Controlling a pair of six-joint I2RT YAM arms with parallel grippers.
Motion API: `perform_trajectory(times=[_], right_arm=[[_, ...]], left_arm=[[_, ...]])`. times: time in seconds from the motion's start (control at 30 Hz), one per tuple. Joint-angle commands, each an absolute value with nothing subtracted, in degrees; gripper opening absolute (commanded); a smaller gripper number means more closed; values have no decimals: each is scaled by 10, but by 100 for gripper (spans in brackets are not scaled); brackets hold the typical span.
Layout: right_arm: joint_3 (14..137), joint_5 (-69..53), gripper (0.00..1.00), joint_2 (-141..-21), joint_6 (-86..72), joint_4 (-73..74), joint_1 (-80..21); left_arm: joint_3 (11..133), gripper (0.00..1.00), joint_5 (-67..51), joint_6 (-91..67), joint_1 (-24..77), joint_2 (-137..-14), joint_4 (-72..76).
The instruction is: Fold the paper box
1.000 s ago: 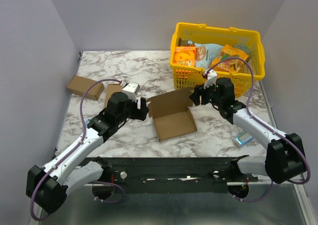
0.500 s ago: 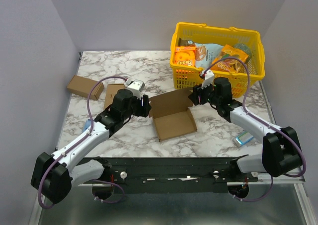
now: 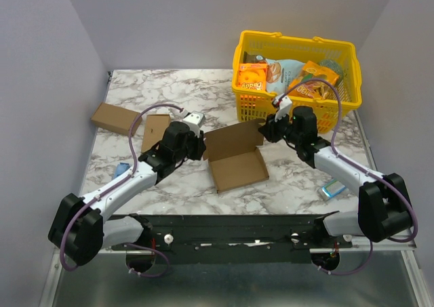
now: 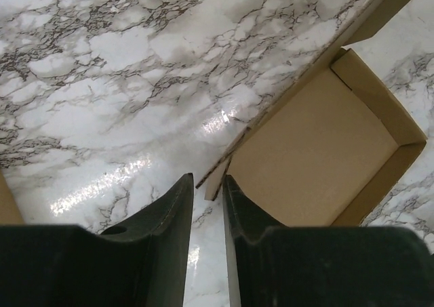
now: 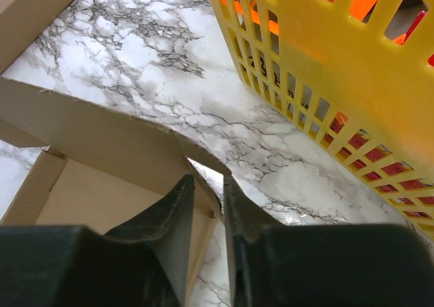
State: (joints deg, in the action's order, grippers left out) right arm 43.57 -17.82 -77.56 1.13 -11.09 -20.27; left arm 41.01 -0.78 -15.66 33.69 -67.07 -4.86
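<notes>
Top external: creased brown cardboard paper box (image 3: pixel 236 159), marble tabletop (image 3: pixel 183 90).

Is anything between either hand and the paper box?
Nothing visible. The left hand is at the box's left corner flap, the right hand at its far right flap edge. The basket lies beyond, not between.

Here's a robot lab cell, no home kitchen: plain lilac-grey partition walls (image 3: pixel 203 22) box in a marble-patterned counter (image 3: pixel 183 90) on three sides. At the bottom of the frame a cabled left arm (image 3: pixel 122 188) and right arm (image 3: pixel 346 171) rise from a black rail (image 3: pixel 230 238). Upper right stands a yellow basket (image 3: pixel 247 100) of snack packets.
</notes>
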Motion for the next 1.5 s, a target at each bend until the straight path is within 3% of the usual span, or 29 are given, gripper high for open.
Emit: perform_trajectory(times=[0.0, 0.1, 0.3, 0.6, 0.93, 1.47], right_arm=[[421, -197, 27, -759, 12, -136, -200], [420, -194, 15, -754, 12, -133, -201], [388, -173, 2, -716, -26, -163, -206], [284, 26, 1, -628, -76, -235, -283], [270, 258, 1, -656, -124, -299, -399], [197, 327, 1, -673, -185, -418, -410]], left_arm=[[417, 28, -13, -146, 350, -683, -21], [419, 17, -4, -142, 357, -689, -22], [424, 0, 31, -152, 374, -704, -6], [453, 0, 119, -204, 411, -752, 30], [498, 0, 212, -204, 472, -828, 101], [392, 0, 252, -189, 516, -881, 332]])
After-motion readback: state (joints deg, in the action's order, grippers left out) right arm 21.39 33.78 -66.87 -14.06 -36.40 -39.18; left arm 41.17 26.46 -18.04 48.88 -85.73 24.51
